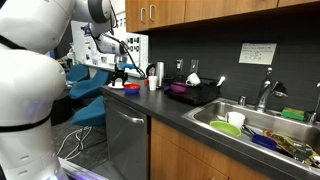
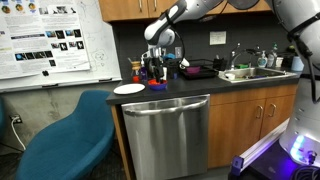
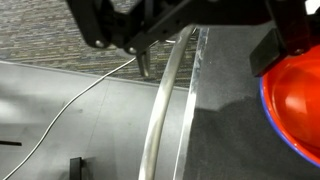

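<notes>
My gripper [image 3: 190, 40] enters from the top of the wrist view and is open, its dark fingers [image 3: 283, 45] spread wide with nothing between them. It hovers over the end of the dark counter [image 3: 225, 120], just above the counter's edge. A red bowl [image 3: 297, 100] lies right beside one finger, untouched. In both exterior views the gripper [image 1: 122, 70] [image 2: 153, 68] hangs above the counter's far end, near the red bowl [image 1: 130, 87] and a white plate [image 2: 129, 89].
A metal dishwasher handle [image 3: 163, 110] runs below the counter edge. A black dish rack [image 1: 192, 93] and a sink [image 1: 250, 125] full of dishes sit further along. A blue chair [image 2: 70, 135] stands by the counter's end. Cabinets hang overhead.
</notes>
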Tool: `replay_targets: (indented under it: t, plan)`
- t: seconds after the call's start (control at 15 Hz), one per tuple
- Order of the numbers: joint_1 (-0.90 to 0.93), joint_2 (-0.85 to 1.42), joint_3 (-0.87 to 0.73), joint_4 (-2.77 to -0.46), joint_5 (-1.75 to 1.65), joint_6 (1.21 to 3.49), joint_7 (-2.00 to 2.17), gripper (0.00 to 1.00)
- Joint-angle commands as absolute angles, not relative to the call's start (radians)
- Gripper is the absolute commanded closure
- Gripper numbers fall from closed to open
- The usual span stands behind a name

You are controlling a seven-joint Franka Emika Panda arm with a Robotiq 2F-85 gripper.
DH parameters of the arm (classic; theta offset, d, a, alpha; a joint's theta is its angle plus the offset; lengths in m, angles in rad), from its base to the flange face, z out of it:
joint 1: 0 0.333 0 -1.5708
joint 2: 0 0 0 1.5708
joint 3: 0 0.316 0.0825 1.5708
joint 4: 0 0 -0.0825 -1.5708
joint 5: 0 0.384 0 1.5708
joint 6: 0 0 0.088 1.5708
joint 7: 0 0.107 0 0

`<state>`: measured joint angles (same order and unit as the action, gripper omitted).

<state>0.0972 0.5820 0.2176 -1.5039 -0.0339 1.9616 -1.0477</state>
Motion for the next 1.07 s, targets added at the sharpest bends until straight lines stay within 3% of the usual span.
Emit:
replay_targets:
  t: [0.0,1.0]
  plan:
    - [0.083,0.595,0.218,-1.496,-0.012,1.978,-1.067,0.0]
    - [0.082,0.61,0.217,-1.461,-0.006,2.005,-1.068,0.0]
